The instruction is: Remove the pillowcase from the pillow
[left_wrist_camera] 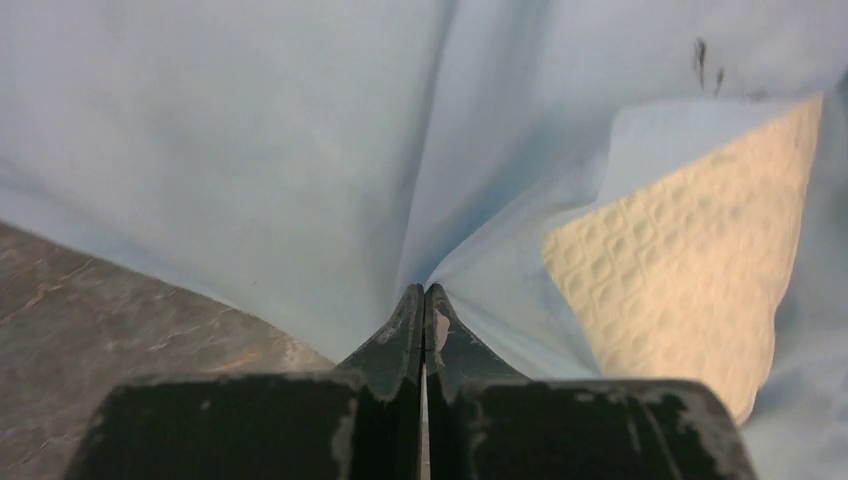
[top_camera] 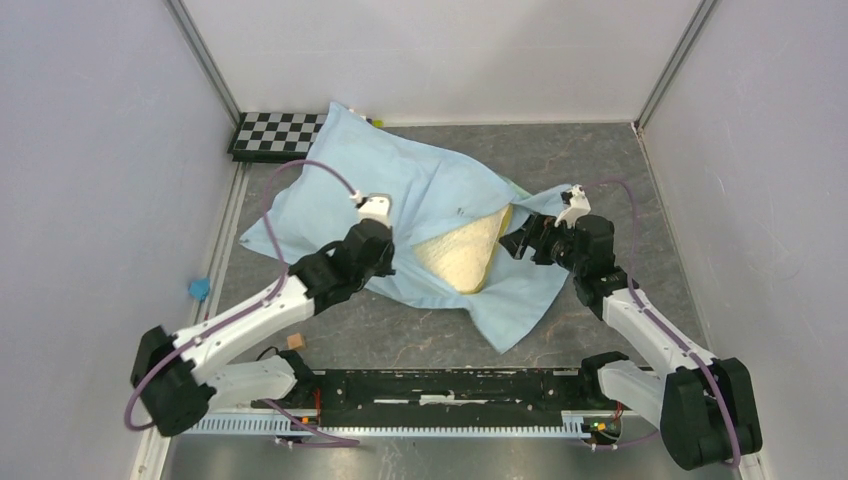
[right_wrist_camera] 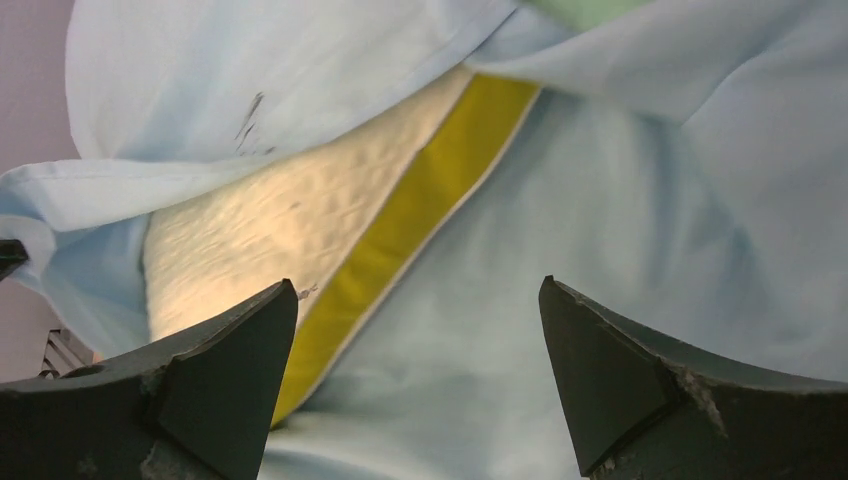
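**A:** Where does the pillow (top_camera: pixel 462 255) lie?

**B:** Mid-bench, inside the light-blue pillowcase (top_camera: pixel 400 180). Only its near right end shows, a cream, dimpled wedge at the sack's mouth. The rest is covered by the blue cloth, which runs far and left until its corner lies over a checkerboard (top_camera: pixel 275 132).

**A:** And the mouth of the case?

**B:** It gapes toward the right. A pale green flap (right_wrist_camera: pixel 590 8) shows at its far edge, and the loose lower cloth spreads out on the grey bench (top_camera: pixel 600 170) to the near right.

**A:** The left gripper (left_wrist_camera: pixel 424 300)?

**B:** It is at the near edge of the case, just left of the bared pillow. Its jaws are pressed together on a pinch of the blue cloth, and folds fan out from that point.

**A:** The right gripper (right_wrist_camera: pixel 417 283)?

**B:** It is at the right of the opening, jaws wide apart with nothing between them. It faces the pillow's mustard side band (right_wrist_camera: pixel 430 200), with blue cloth beside and beneath it.
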Motion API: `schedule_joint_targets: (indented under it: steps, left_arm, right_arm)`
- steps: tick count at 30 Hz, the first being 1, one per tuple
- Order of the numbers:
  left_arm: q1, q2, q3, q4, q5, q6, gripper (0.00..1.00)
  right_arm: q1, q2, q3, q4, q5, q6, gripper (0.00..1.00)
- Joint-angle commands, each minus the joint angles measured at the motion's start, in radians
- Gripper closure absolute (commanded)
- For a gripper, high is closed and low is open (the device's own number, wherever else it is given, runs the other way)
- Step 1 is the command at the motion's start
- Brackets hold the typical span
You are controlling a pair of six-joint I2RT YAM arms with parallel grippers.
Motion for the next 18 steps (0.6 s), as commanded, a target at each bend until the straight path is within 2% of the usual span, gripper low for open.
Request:
schedule_joint_targets:
  steps: [1,5,7,10,15,18]
  left_arm:
    - [0.047,-0.147,-0.076,-0.016,-0.258,-0.183,0.98]
    - [0.064,-0.191,-0.100,-0.021,-0.282,-0.210,0.98]
    - [0.064,-0.193,-0.111,0.061,-0.137,-0.121,0.95]
    - [0.060,-0.190,-0.092,0.154,0.119,0.011,0.81]
    - [0.039,-0.227,-0.035,0.174,0.202,0.117,0.57]
    - [0.025,-0.197,0.021,0.154,0.349,0.169,0.49]
  right_arm:
    - [-0.004,-0.003,-0.051,0.107,-0.025,0.054,0.02]
    - [-0.005,0.025,-0.056,0.114,-0.056,0.052,0.02]
    - [-0.005,0.035,-0.073,0.153,-0.090,0.076,0.02]
    - [-0.004,0.030,-0.081,0.165,-0.093,0.064,0.03]
    - [-0.004,0.008,-0.017,0.045,-0.038,-0.097,0.03]
    - [-0.003,0.016,0.060,-0.069,-0.040,-0.281,0.04]
